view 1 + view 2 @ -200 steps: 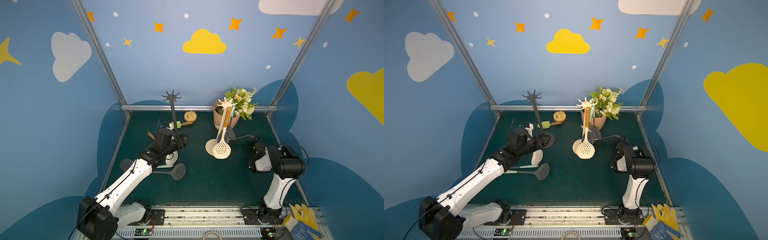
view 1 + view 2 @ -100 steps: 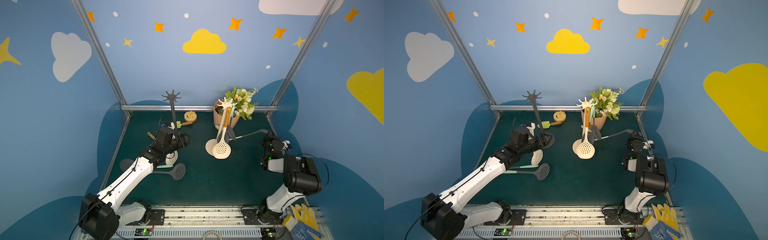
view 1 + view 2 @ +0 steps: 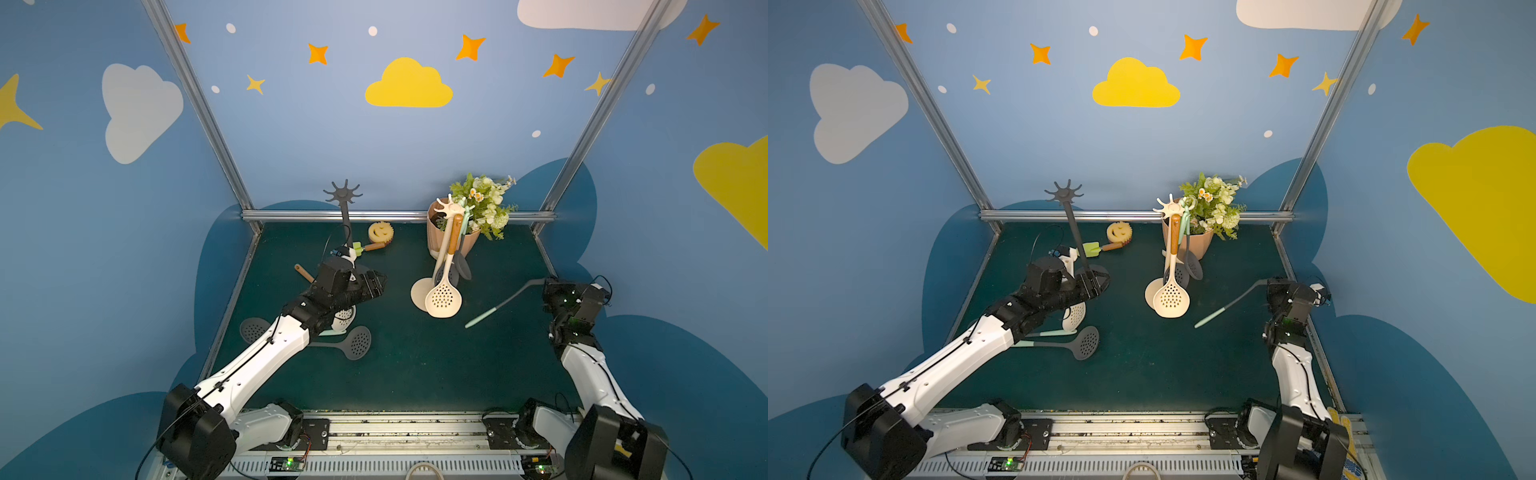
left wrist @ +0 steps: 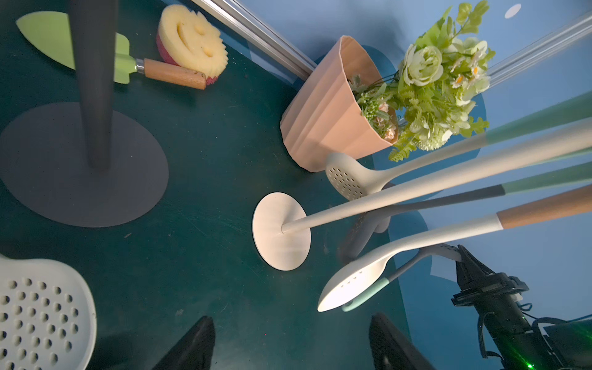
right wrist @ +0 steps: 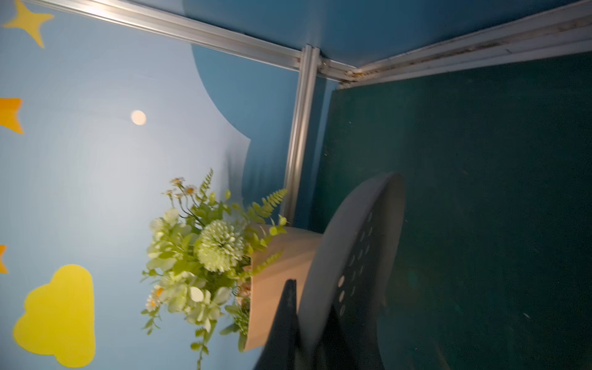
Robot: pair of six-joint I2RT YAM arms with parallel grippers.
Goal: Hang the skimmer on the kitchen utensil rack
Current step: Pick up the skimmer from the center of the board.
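Two arms, carrying step: my right gripper (image 5: 309,298) pinches the grey skimmer (image 5: 355,243) by its head near the right edge of the table (image 3: 415,374), my left gripper (image 3: 379,284) stands wide and empty (beside the dark rack (image 3: 343,193)); next I must hang it by its mint handle-end.

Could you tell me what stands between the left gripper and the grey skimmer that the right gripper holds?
The cream rack with its hanging utensils stands between them, in both top views.
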